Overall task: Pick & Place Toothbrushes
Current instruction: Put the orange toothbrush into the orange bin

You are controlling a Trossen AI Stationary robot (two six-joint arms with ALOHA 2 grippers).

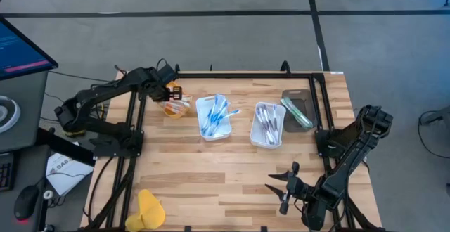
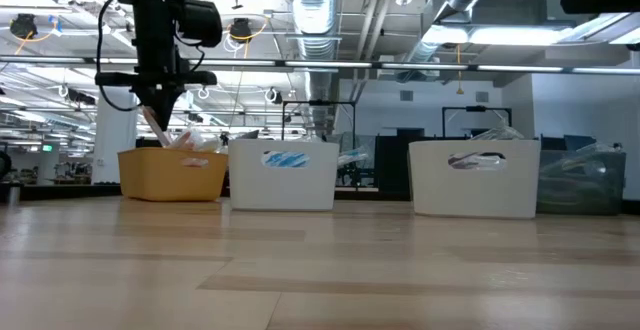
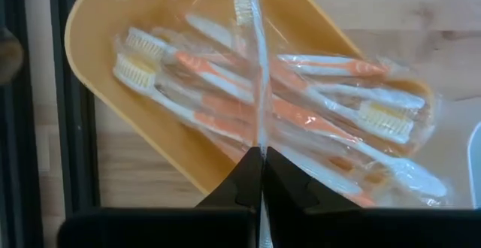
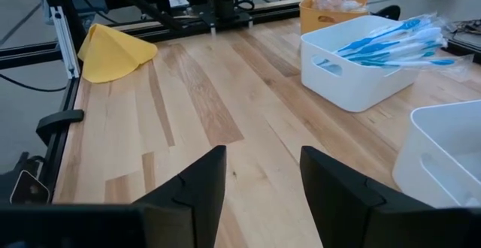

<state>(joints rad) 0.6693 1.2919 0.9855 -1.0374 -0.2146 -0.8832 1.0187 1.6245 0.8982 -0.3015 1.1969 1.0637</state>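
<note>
Four trays stand in a row along the far side of the wooden bench [image 1: 225, 169]: yellow tray [image 1: 176, 108], white tray [image 1: 214, 129], second white tray [image 1: 268, 138], dark tray [image 1: 296, 110]. A yellow cloth [image 1: 149, 209] lies at the bench's near left corner.

Light wooden plank table [image 1: 232, 176] is carrying: yellow plastic tray [image 1: 176, 107], two white plastic trays [image 1: 214, 117] [image 1: 268, 125], dark grey tray [image 1: 298, 110], crumpled yellow cloth [image 1: 149, 208].

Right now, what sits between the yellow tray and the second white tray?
In the high view, one white tray holding blue toothbrushes sits between the yellow tray and the other white tray; the low view shows the same order.
</note>
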